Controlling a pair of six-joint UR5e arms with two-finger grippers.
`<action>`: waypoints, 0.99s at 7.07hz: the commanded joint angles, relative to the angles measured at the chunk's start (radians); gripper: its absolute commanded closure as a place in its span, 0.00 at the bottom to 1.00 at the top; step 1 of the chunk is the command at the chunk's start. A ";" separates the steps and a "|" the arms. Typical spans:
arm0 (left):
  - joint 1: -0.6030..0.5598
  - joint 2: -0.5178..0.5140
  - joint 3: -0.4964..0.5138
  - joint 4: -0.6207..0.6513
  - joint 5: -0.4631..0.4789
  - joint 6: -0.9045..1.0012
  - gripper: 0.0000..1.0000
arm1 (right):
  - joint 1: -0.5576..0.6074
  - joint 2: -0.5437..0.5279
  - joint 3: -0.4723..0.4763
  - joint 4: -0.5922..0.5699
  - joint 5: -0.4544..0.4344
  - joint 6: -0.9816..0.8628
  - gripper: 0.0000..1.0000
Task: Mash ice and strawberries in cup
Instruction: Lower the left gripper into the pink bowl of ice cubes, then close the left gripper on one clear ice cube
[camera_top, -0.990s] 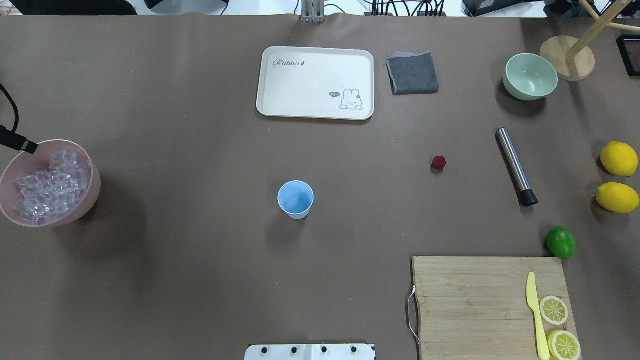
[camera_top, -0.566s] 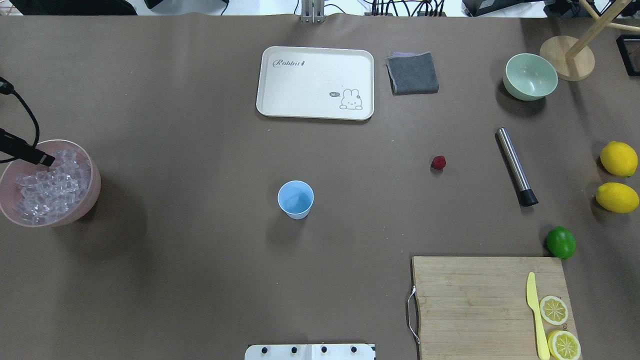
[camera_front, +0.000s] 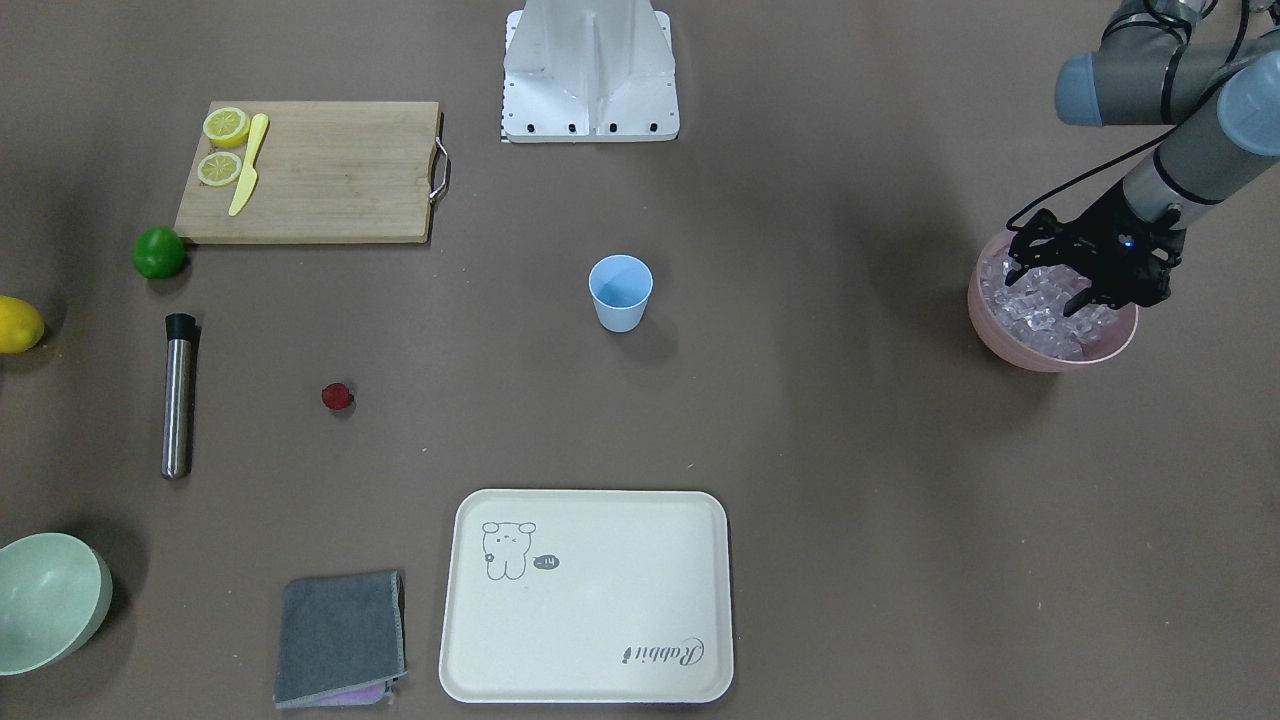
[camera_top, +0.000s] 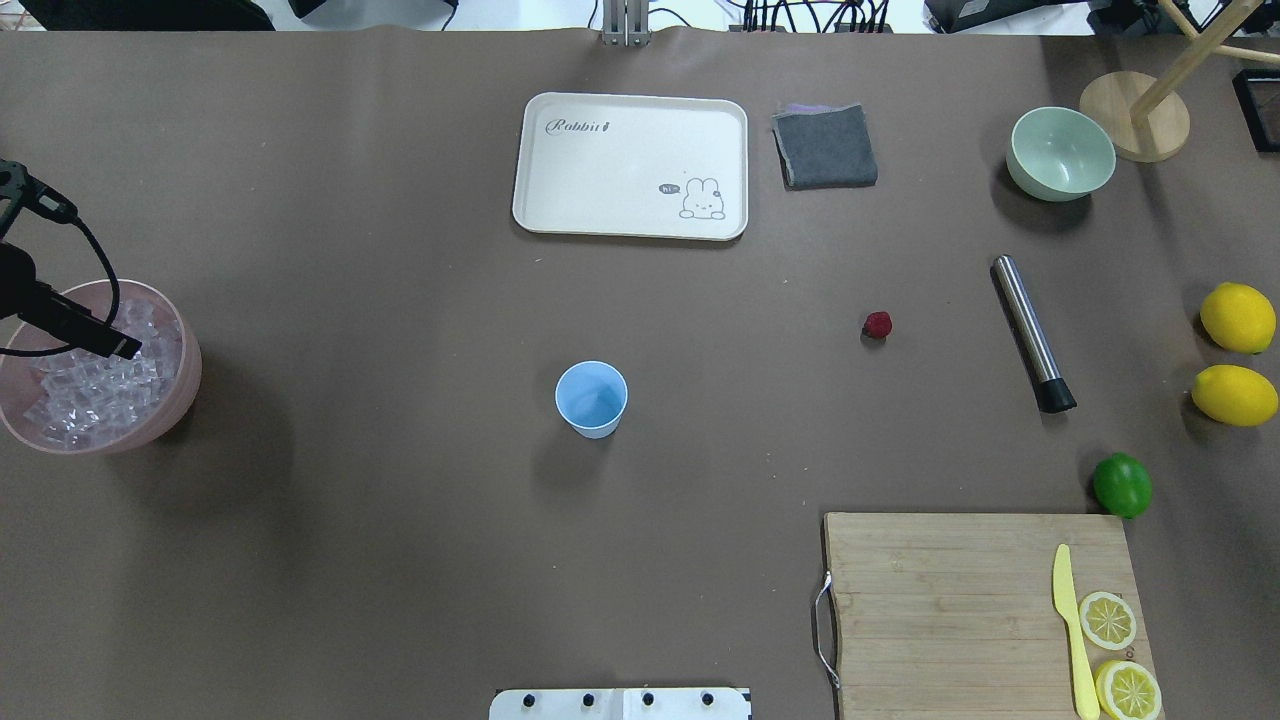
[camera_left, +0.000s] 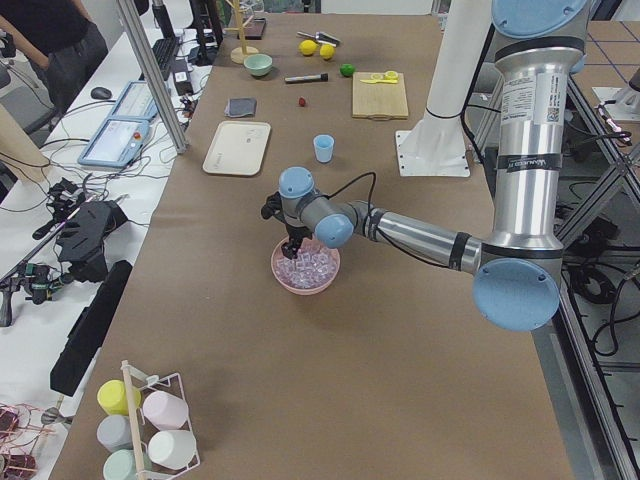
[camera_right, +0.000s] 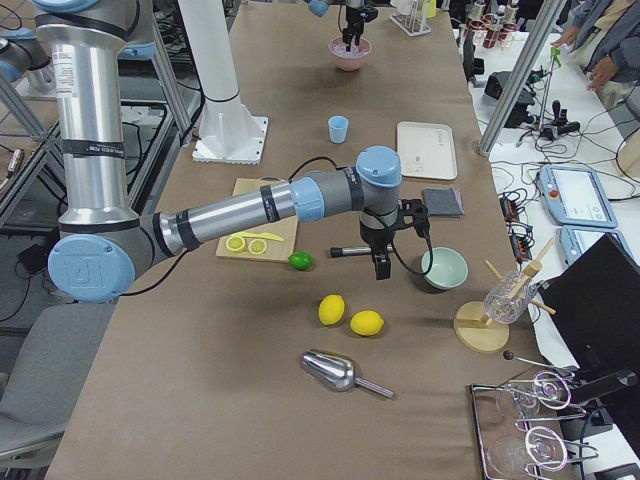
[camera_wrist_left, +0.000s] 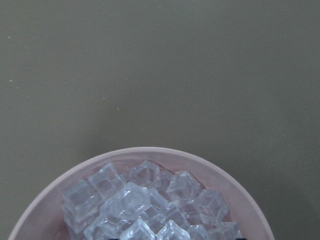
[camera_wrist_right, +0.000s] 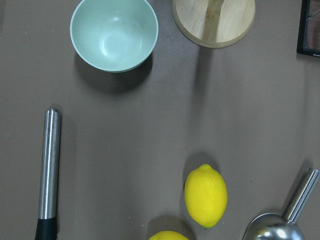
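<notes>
The ice (camera_front: 1040, 312) fills a pink bowl (camera_front: 1000, 345) at the table's left end. My left gripper (camera_front: 1045, 292) hangs open just above the cubes, fingers spread, nothing between them. The left wrist view looks down on the ice (camera_wrist_left: 150, 200) and the bowl's rim (camera_wrist_left: 165, 151). The light blue cup (camera_top: 591, 398) stands upright mid-table and looks empty. The strawberry (camera_top: 877, 324) lies alone to its right. My right gripper (camera_right: 382, 264) shows only in the exterior right view, above the table beside a steel muddler (camera_top: 1030, 330); I cannot tell whether it is open or shut.
A cream tray (camera_top: 630, 165), a grey cloth (camera_top: 825, 147) and a pale green bowl (camera_top: 1060, 152) sit at the far side. Two lemons (camera_top: 1237, 317), a lime (camera_top: 1121, 485) and a cutting board (camera_top: 950, 610) with knife and lemon slices occupy the right. A metal scoop (camera_right: 335, 372) lies beyond.
My left gripper has moved further in over the pink bowl, toward its middle. The cup, strawberry and muddler have not moved.
</notes>
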 joint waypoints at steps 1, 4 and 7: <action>0.018 0.024 0.014 -0.022 0.015 0.038 0.20 | 0.002 -0.008 0.002 0.003 0.000 0.000 0.00; 0.041 0.009 0.027 -0.030 0.027 0.041 0.19 | 0.000 -0.058 -0.004 0.106 0.001 0.013 0.00; 0.052 0.012 0.030 -0.032 0.029 0.041 0.27 | 0.000 -0.058 -0.004 0.106 0.001 0.013 0.00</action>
